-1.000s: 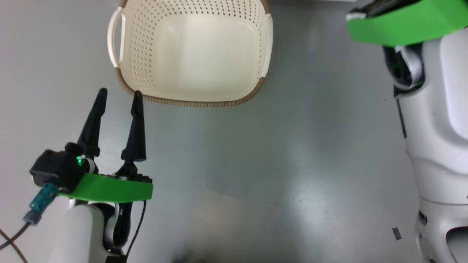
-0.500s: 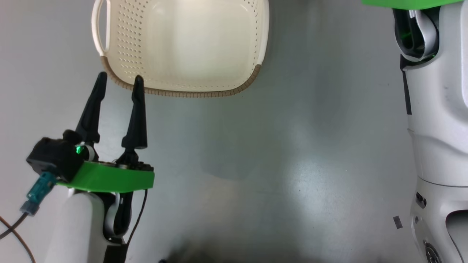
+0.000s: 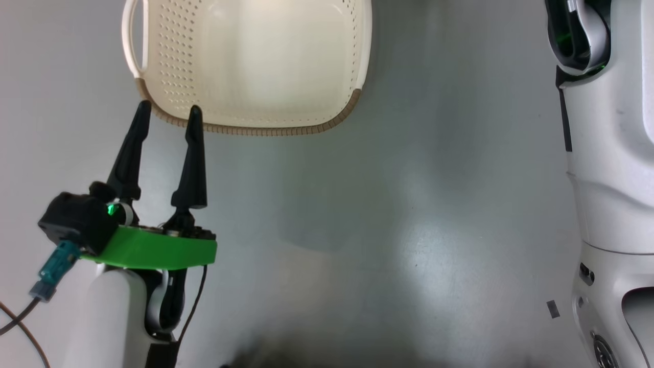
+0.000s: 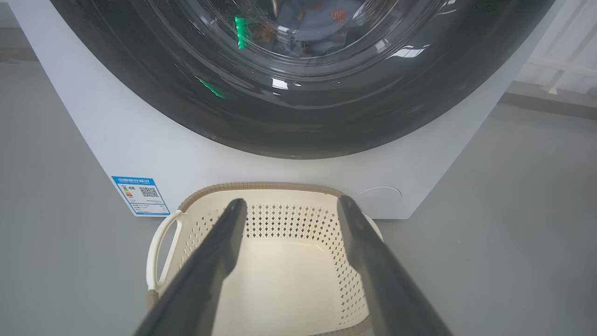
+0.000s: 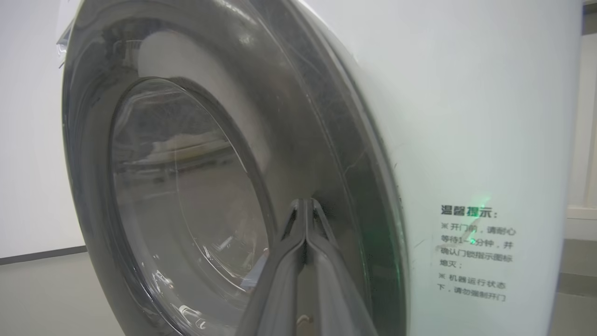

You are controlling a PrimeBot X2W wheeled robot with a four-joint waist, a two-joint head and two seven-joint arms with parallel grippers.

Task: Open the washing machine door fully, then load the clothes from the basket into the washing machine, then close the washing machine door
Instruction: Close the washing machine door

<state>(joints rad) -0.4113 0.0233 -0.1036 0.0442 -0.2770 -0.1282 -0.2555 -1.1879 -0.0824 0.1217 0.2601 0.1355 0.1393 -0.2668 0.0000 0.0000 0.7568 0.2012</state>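
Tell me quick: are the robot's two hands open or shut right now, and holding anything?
Left gripper: open, fingers apart, holding nothing.
Right gripper: shut, fingers pressed together, nothing between them.

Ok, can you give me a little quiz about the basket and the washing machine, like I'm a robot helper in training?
1. True or false: the basket is empty.
2. Pick one. Where are the light blue clothes? A: in the basket. B: behind the glass of the washing machine door. C: on the floor.
3. Fill in the gap: the left gripper is open over the basket's near rim, and the right gripper, pointing at the door's edge, is ___.

Key: 1 true. 2 B. 3 shut.
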